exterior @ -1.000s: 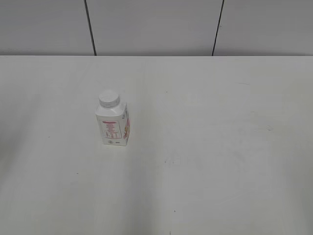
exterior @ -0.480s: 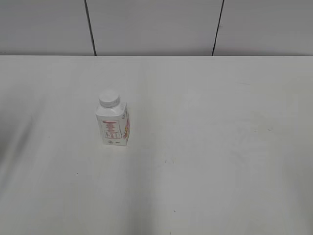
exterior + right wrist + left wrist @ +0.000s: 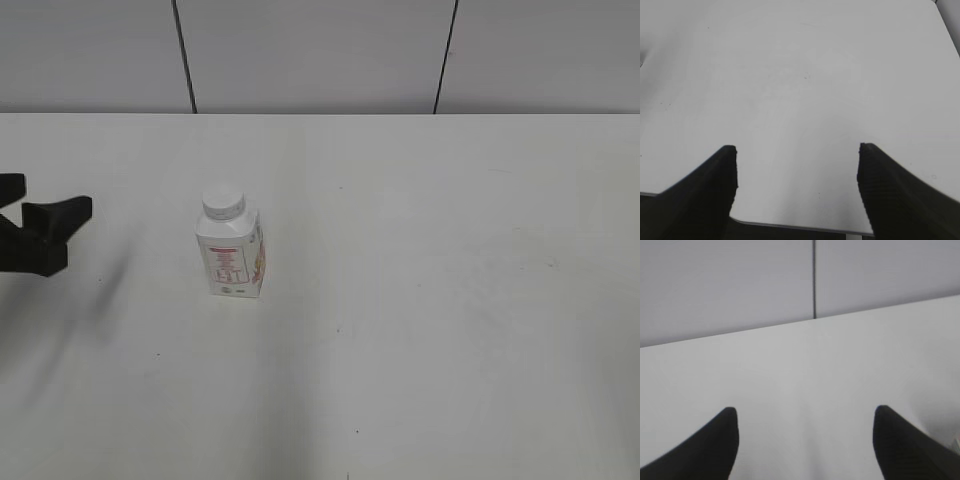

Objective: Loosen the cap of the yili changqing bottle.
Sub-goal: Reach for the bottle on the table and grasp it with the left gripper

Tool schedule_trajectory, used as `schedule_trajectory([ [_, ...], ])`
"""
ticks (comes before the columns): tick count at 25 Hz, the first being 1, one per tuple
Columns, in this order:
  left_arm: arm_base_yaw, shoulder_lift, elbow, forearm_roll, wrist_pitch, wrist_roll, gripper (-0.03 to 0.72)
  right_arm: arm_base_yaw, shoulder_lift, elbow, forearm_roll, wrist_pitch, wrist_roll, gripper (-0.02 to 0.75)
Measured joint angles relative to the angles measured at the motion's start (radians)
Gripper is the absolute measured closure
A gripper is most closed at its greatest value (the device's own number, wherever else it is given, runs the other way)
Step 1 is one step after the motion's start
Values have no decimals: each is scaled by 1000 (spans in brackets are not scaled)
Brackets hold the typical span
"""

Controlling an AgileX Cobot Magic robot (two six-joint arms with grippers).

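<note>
A small white bottle (image 3: pixel 232 256) stands upright on the white table (image 3: pixel 450 300), left of the table's middle in the exterior view. Its white cap (image 3: pixel 222 204) sits on the neck, ribbed around the rim, and looks seated squarely. The side facing the camera carries red printing: a short red heading near the shoulder, then rows of small red lines and a boxed panel, with a small round mark near the base. None of this writing is sharp enough to read, and no brand name can be made out. The side turned to the right of the bottle shows a strip of pinkish-orange picture.

The left gripper (image 3: pixel 30 218) shows at the left edge of the exterior view, well apart from the bottle and at about the bottle's height in the picture. In the left wrist view, the left gripper (image 3: pixel 805 440) has its two dark fingers (image 3: pixel 715 450) spread wide with only bare table between them; it holds nothing.

The right gripper (image 3: pixel 796 190) appears only in its own wrist view, fingers likewise spread apart over the near edge of the table, gripping nothing. The bottle does not appear in that view.

Behind the bottle, the table ends at a grey panelled wall (image 3: pixel 320 55) with two dark vertical seams.
</note>
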Motion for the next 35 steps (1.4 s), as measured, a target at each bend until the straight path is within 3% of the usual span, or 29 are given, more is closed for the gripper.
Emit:
schedule_trajectory([
  [13, 0, 379, -128, 435, -262, -60, 144, 0, 0, 0, 0, 0, 0, 152],
  [23, -6, 558, -301, 557, -325, -66, 101, 0, 0, 0, 0, 0, 0, 152],
  [35, -98, 693, -443, 586, -332, -67, 100, 0, 0, 0, 0, 0, 0, 152],
])
